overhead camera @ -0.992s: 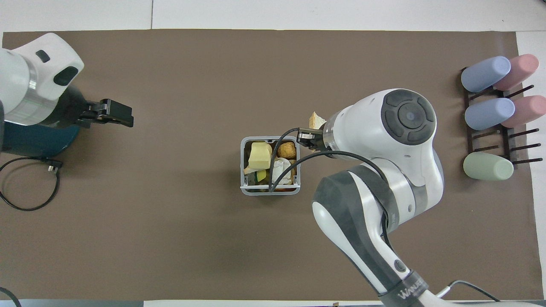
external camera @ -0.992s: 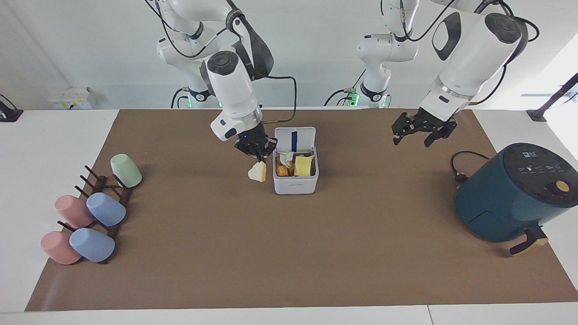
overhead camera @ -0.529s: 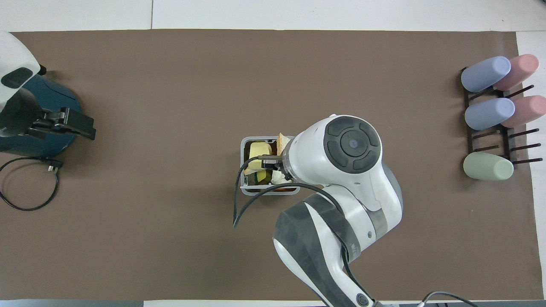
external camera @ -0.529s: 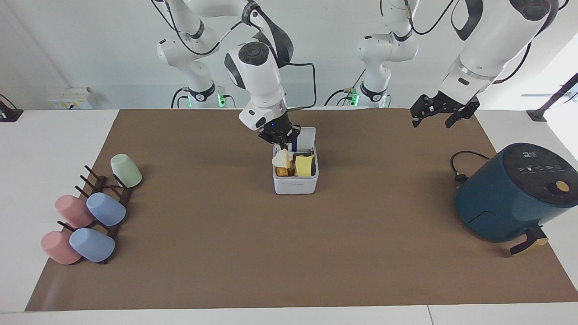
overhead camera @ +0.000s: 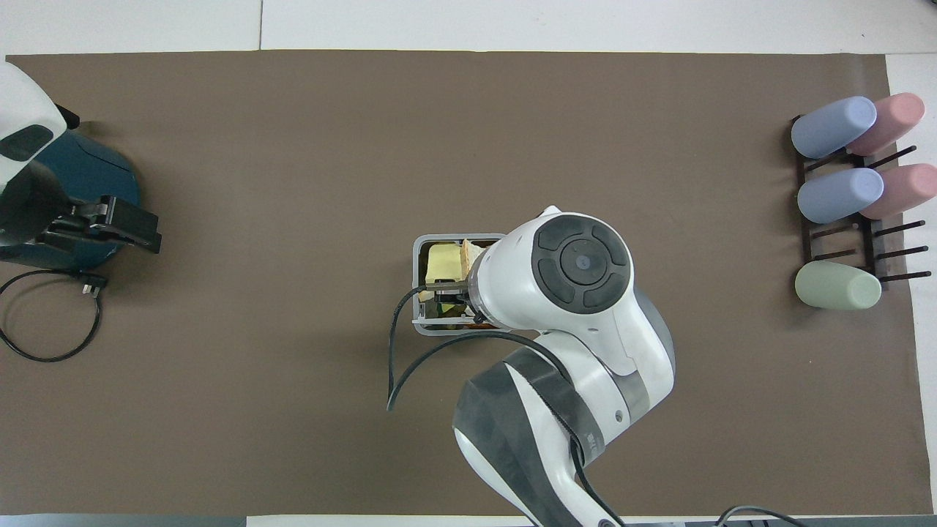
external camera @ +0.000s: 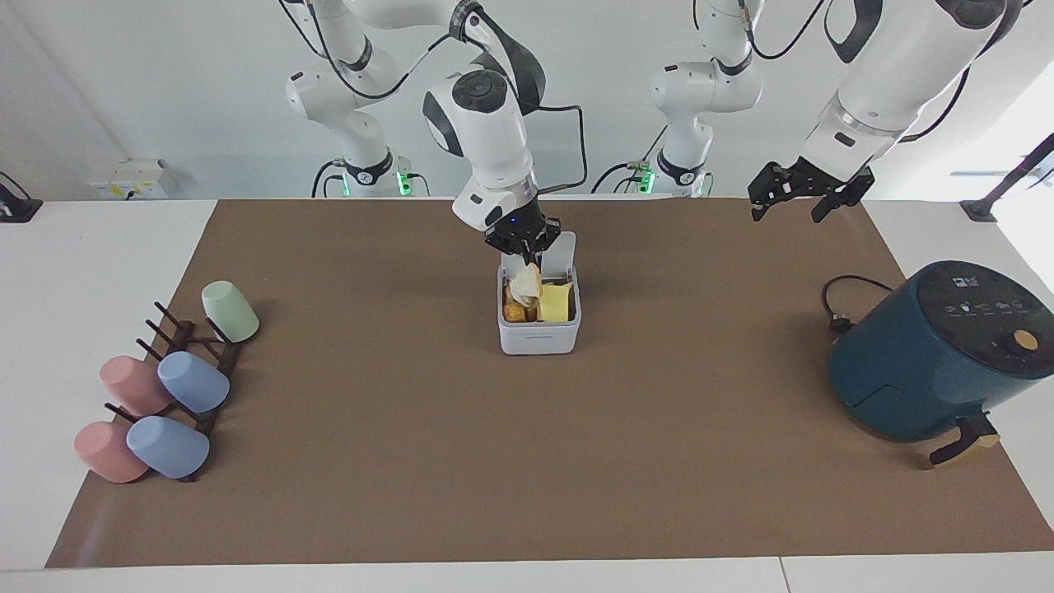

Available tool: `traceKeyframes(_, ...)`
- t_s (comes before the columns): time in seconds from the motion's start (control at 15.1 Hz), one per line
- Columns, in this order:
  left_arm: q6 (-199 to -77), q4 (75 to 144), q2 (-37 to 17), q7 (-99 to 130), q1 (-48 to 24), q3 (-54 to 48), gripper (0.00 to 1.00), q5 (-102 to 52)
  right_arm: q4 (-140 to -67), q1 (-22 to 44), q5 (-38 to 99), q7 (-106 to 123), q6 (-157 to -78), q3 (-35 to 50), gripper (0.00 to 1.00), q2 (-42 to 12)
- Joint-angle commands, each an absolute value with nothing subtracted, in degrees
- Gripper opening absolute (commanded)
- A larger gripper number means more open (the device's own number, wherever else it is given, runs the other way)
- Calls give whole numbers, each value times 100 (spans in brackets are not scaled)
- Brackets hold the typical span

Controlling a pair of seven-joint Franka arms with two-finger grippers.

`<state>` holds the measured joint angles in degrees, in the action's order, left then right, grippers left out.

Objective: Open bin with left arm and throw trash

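My right pincer (external camera: 525,252) hangs over the open bin (external camera: 539,336), fingers clamped on the pale bread wedge (external camera: 525,285), which dangles over the bin's mouth. My left pincer (external camera: 797,191) waits in the air over the left arm's end of the desk, fingers spread apart and holding nothing.

The bin stands mid-mat with its lid (external camera: 560,251) tipped up on the side nearer to me. Inside lie a yellow block (external camera: 557,303), a golden-brown fried lump (external camera: 515,313) and some crumpled pale scraps.

A brown mat (external camera: 412,428) covers most of the white desk (external camera: 90,247). At the left arm's end sits a dark teal air fryer (external camera: 939,350), its black cord (external camera: 844,301) looped just beside it. At the right arm's end a dark rack (external camera: 193,362) carries a green cup (external camera: 230,311), two blue cups (external camera: 193,382) and two pink cups (external camera: 132,385). A plain white wall (external camera: 165,82) rises past my bases.
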<state>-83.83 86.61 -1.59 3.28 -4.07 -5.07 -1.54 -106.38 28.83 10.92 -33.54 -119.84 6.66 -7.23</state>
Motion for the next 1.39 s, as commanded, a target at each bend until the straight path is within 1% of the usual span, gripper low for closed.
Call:
traceKeyframes(0.0, -8771, 8842, -17, 325, -334, -563, 100, -44, -10591, 2856, 1283, -3217, -11874, 686, 100, -721)
traceKeyframes(0.13, -8640, 8894, 105, 308, -316, -571, 100, -53, -10600, 2874, 1283, -3226, -11883, 686, 100, -721)
traceKeyframes(0.4, -8534, 9482, 483, 238, -325, -571, 100, -62, -10573, 2848, 1283, -3226, -11874, 686, 100, -729)
traceKeyframes(0.6, -8578, 9466, 475, 158, -316, -563, 100, -79, -10477, 2647, 1178, -3173, -11883, 642, 100, -782)
traceKeyframes(0.73, -8534, 9457, 466, 167, -325, -554, 100, -79, -10398, 2287, 1064, -3077, -11909, 642, 100, -782)
traceKeyframes(0.86, -8560, 9440, 457, 150, -316, -554, 100, -53, -10415, 1839, 766, -2491, -11909, 642, 100, -747)
traceKeyframes(1.12, -9008, 9431, 422, 184, -308, -562, 100, -88, -10477, 838, 721, -1251, -11979, 633, 100, -747)
traceKeyframes(1.32, -8974, 9431, 431, 150, -290, -554, 100, -88, -10494, 231, 608, -740, -11927, 633, 100, -756)
